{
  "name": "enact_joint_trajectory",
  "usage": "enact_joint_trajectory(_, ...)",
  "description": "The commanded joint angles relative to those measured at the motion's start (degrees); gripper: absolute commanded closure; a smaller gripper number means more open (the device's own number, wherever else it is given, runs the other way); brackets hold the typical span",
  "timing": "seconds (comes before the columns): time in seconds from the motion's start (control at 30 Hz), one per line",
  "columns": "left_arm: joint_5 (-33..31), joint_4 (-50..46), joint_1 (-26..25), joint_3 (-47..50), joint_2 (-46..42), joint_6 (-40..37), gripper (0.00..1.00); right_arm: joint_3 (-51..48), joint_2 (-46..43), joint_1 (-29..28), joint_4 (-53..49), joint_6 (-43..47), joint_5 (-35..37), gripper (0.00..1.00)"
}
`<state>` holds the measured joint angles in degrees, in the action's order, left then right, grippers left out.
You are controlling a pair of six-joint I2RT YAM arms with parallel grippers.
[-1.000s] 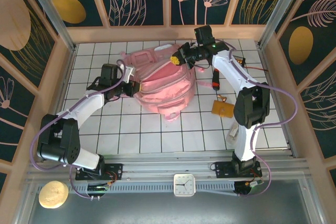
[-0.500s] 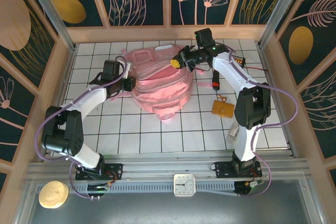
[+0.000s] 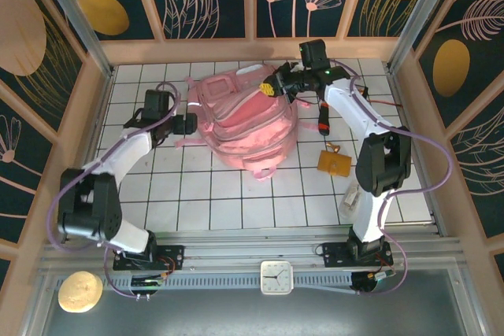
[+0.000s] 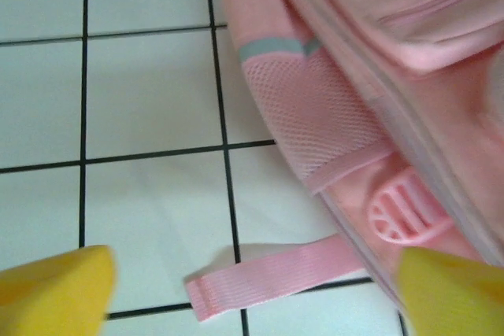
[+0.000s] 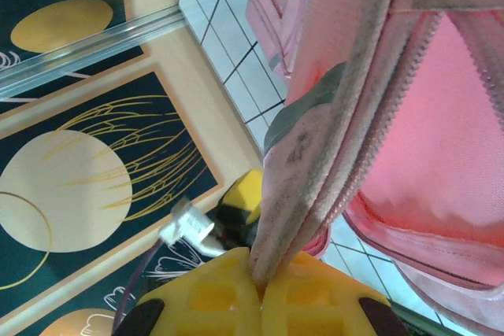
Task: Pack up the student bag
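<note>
No legible text, brand, number or sign in any view. Clock (image 3: 276, 276) at the near edge: the dial shows marks, but too small to read as numerals. Backpack (image 3: 246, 120): the grey strip (image 4: 272, 47) and the ribbed pink patch (image 4: 405, 212) on its side carry no lettering that can be made out.

The right gripper (image 5: 260, 293), bottom centre, pinches a zippered edge of the pink student bag (image 5: 449, 131) filling the right side; patterned wall panel (image 5: 87, 171) at left.

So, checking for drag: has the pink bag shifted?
Yes. The student bag slid slightly right, its bottom loop now closer to the tan pouch.
</note>
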<state>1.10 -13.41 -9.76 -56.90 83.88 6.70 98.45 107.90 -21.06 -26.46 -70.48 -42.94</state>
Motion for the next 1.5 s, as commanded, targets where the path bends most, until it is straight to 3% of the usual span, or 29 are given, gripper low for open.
enact_joint_trajectory(0.0, 5.6, 1.6, -0.3, 0.7, -9.4, -1.0, 0.01, 0.0, -3.1, -1.6, 8.6, -1.0, -2.5, 1.00)
enact_joint_trajectory(0.1, 8.6, 1.3, -2.0, -2.0, -10.2, -2.6, 0.01, 0.1, -2.2, -2.4, 10.2, -2.0, -2.7, 1.00)
enact_joint_trajectory(0.3, 6.3, 0.9, -13.2, -7.0, -4.1, -12.0, 0.01, 2.1, -0.4, -3.5, 11.0, -2.7, -2.9, 1.00)
enact_joint_trajectory(0.63, 6.1, 2.6, -14.8, -12.5, 4.7, -13.7, 0.02, 2.1, -0.6, -5.1, 11.1, -3.1, -2.5, 1.00)
enact_joint_trajectory(0.8, 4.0, 3.3, -14.9, -15.7, 9.3, -13.2, 0.09, 1.6, -0.8, -5.5, 11.2, -3.2, -2.5, 1.00)
enact_joint_trajectory(1.03, 3.1, 0.3, -14.9, -19.6, 13.5, -13.8, 0.76, 0.3, -0.7, -5.6, 12.2, -3.4, -2.8, 1.00)
enact_joint_trajectory(1.13, 3.9, -0.9, -14.9, -20.2, 13.6, -14.0, 1.00, 0.5, -0.3, -5.4, 11.5, -2.8, -3.0, 1.00)
enact_joint_trajectory(1.17, 4.0, -1.3, -14.9, -20.4, 13.7, -13.8, 1.00, 0.6, -0.2, -5.3, 11.0, -2.3, -3.0, 0.92)
enact_joint_trajectory(1.2, 4.0, -1.8, -14.9, -20.9, 13.6, -13.7, 1.00, 0.8, -0.2, -5.1, 9.9, -1.2, -3.0, 0.67)
enact_joint_trajectory(1.23, 3.9, -2.4, -14.9, -21.3, 13.7, -13.4, 1.00, 1.3, -0.3, -4.9, 8.4, 0.4, -3.0, 0.31)
enact_joint_trajectory(1.27, 3.8, -2.9, -14.9, -21.7, 13.7, -13.1, 1.00, 2.3, -0.3, -4.6, 6.2, 2.2, -2.6, 0.01)
enact_joint_trajectory(1.47, 2.5, -5.7, -14.9, -23.5, 13.9, -10.1, 1.00, 15.4, -0.5, -3.0, -15.3, 21.3, 5.7, 0.01)
